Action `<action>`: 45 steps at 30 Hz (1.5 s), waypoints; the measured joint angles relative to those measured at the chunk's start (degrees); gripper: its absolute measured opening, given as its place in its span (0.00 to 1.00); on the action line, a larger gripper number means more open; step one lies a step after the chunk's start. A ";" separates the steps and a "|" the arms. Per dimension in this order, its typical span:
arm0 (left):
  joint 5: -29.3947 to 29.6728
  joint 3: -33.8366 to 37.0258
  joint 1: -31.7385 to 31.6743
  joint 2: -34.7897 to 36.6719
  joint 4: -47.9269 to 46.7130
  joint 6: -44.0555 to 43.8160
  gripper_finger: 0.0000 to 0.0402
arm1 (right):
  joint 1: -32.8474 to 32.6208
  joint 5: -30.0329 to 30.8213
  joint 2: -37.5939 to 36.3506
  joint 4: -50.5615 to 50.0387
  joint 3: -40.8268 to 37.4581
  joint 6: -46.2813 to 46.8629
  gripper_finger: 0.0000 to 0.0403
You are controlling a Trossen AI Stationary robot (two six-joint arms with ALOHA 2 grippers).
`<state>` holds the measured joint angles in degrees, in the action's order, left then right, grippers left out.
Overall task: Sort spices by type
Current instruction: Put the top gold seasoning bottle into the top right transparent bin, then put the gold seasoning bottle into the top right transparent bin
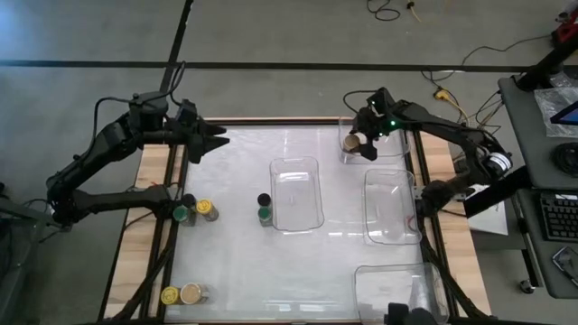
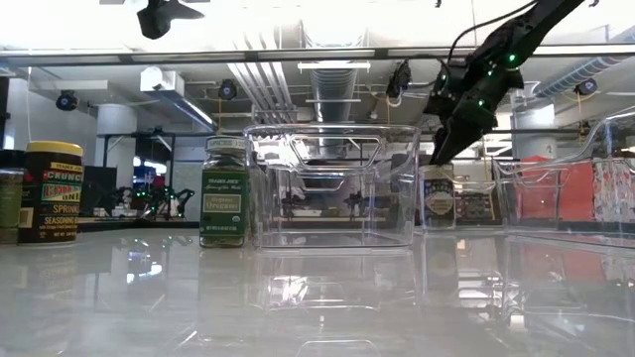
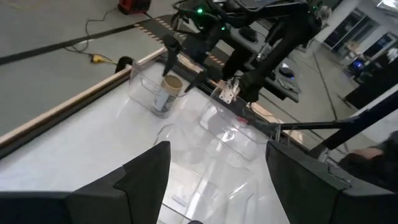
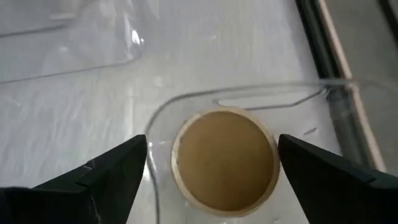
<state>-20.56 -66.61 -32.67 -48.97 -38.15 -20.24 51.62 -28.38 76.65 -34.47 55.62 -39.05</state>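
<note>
Spice jars, eight counted in the high view, small cylinders with round lids: one tan-lidded jar [image 1: 354, 142] standing upright inside the far right tray [image 1: 348, 153]; a black-lidded jar [image 1: 264, 199] and green-lidded jar [image 1: 265, 215] touching, just left of the centre tray [image 1: 297, 193]; a black-, green- and yellow-lidded group [image 1: 195, 211] near the table's left edge; a yellow-and-tan pair [image 1: 181, 294] at the near left corner. Trays, four, clear rigid plastic, rectangular with rounded corners. Table [image 1: 235, 262] surface white and glossy, wood-framed. Right gripper [image 4: 211, 163] hangs directly above the tan lid, fingers spread wider than the lid on either side, holding nothing. Left gripper [image 1: 217, 138] over the far left of the table, fingers parted and empty, well apart from every jar.
</note>
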 joint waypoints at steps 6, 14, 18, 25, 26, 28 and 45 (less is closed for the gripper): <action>1.05 0.00 0.00 -2.73 -4.81 3.16 0.62 | -4.92 1.91 -7.51 -1.67 1.60 0.76 0.87; 0.95 0.00 1.71 -6.54 -24.23 7.18 0.58 | -19.82 10.46 -19.42 -1.63 2.50 9.47 0.88; -1.32 -0.22 7.28 -6.84 -33.01 3.28 0.54 | -28.75 17.29 -22.24 0.10 3.50 19.09 0.88; 1.89 -1.54 31.20 -7.04 -33.35 -10.77 0.51 | -41.51 33.59 -20.03 5.24 6.61 31.90 0.88; 3.74 -1.63 35.70 -7.42 -33.31 -13.44 0.51 | -43.06 35.56 -19.21 6.62 7.30 32.76 0.88; 7.62 -1.75 44.77 -8.29 -32.40 -17.59 0.51 | -46.00 39.40 -16.89 8.44 9.25 33.51 0.88; 18.30 -1.99 81.31 -20.21 -24.11 -40.66 0.71 | -66.63 52.21 7.78 7.98 31.42 40.61 0.88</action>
<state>-2.26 -68.60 48.64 -69.19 -62.26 -60.89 -15.01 23.82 84.44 -26.48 87.04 1.56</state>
